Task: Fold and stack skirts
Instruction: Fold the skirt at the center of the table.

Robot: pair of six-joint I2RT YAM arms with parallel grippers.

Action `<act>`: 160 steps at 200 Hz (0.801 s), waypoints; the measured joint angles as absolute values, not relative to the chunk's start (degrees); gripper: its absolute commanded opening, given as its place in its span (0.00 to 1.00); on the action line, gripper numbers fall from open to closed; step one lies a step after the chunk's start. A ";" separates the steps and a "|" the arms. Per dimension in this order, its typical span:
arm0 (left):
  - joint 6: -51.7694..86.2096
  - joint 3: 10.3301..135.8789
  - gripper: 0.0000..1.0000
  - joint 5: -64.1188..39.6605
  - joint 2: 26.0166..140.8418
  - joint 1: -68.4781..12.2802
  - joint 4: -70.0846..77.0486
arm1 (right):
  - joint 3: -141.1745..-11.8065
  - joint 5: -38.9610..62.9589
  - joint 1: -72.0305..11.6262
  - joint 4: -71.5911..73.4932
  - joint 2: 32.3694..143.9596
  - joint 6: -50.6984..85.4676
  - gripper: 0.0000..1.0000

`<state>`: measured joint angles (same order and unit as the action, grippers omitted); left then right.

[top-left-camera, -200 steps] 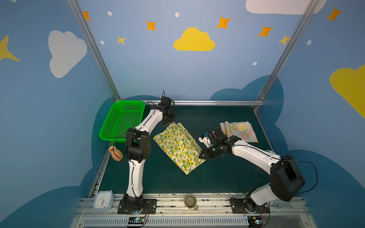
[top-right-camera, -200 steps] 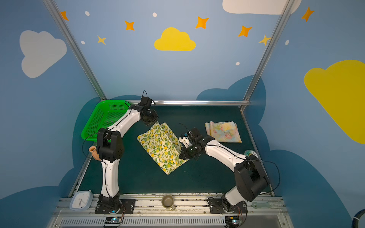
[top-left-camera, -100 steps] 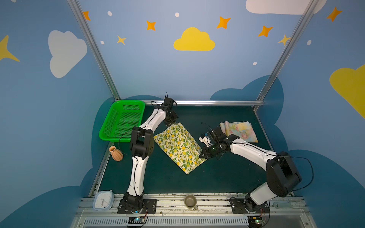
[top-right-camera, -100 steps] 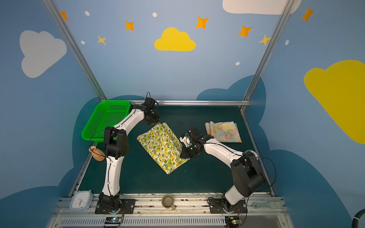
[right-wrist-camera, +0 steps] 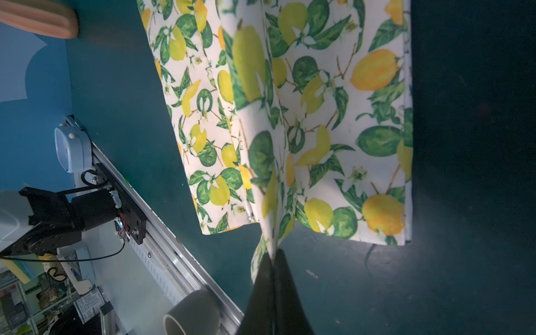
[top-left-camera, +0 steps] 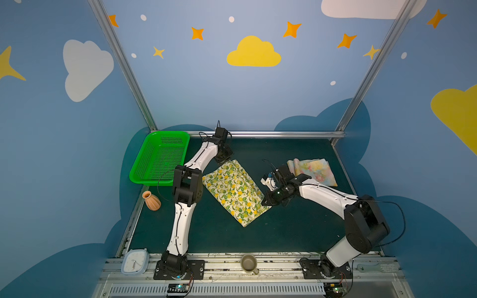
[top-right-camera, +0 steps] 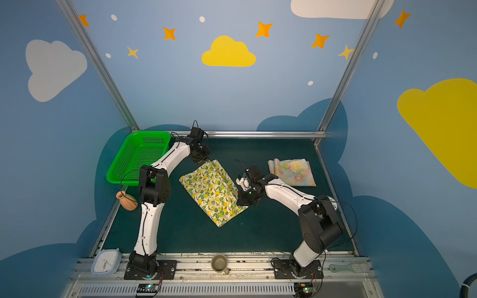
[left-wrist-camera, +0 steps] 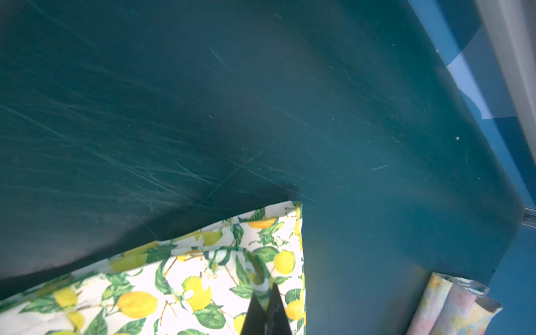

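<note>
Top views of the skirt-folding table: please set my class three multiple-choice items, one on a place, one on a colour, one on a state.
1. The floral skirt lies on the mat at its: A far right; B near left; C centre.
2. The mesh basket is: A red; B green; C blue.
3. The right fingers are: A wide open; B shut on nothing; C shut on the lemon skirt.

Answers:
1 A: it lies folded by the far right corner in both top views.
2 B: its plastic is bright green.
3 C: the right wrist view shows lemon cloth pinched between them.
</note>
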<state>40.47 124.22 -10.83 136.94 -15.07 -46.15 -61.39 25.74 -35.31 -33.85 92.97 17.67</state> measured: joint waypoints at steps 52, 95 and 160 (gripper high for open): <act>40.91 125.97 0.04 -10.68 139.11 -15.14 -46.57 | -64.25 22.87 -35.22 -36.18 95.70 17.72 0.00; 40.93 128.42 0.04 -10.68 141.18 -15.33 -46.83 | -65.43 20.67 -35.22 -37.58 96.60 17.61 0.00; 40.88 133.32 0.04 -10.74 142.87 -16.45 -48.53 | -65.60 19.20 -35.16 -38.30 98.74 17.52 0.00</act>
